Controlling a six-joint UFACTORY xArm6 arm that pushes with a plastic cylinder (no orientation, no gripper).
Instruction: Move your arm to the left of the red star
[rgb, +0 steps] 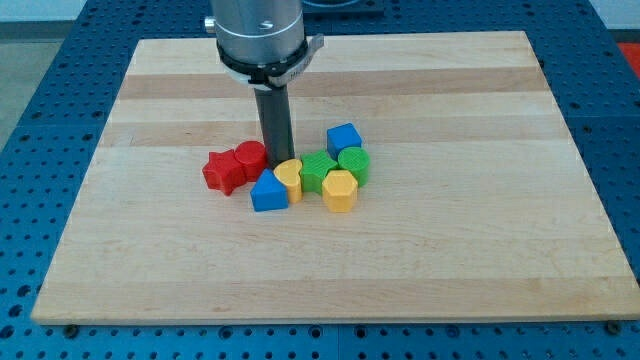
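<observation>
The red star (222, 171) lies left of the board's middle, touching a red round block (250, 157) on its right. My tip (277, 163) stands just right of the red round block, so it is to the right of the red star, behind the yellow heart (290, 178). A blue triangular block (268, 192) sits below the tip. A green star (318, 171), a yellow hexagon (340, 190), a green round block (354, 163) and a blue cube (343, 139) cluster to the tip's right.
The blocks lie on a light wooden board (150, 250) set on a blue perforated table (30, 150). The arm's grey body (260, 35) hangs over the board's top middle.
</observation>
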